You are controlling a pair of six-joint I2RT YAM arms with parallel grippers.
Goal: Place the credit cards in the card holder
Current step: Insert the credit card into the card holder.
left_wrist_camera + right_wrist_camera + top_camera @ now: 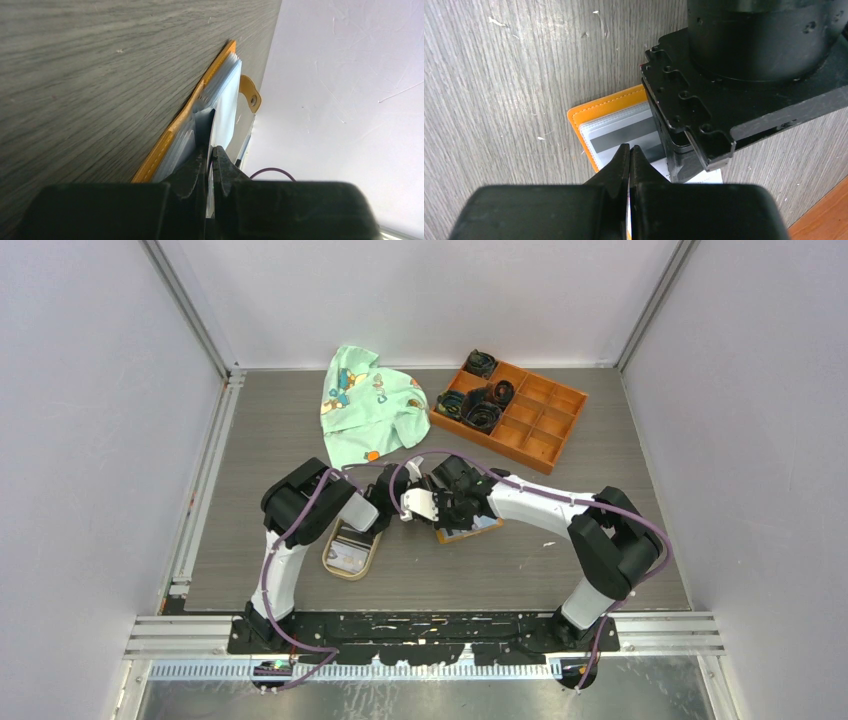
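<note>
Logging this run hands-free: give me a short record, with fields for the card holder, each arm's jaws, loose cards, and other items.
card holder: lying open between the two grippers, grey-striped card in a slot
left gripper: jaws shut on a thin pale sheet at the holder; card or slot leaf, unclear
right gripper: jaws shut, tips at the holder's slots
loose cards: in the tan oval dish
other items: green cloth, orange tray

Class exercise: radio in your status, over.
Left gripper pinching a pale sheet at the card holder. Right gripper shut over it. Grey-striped card already slotted. Left gripper overhangs the holder.
</note>
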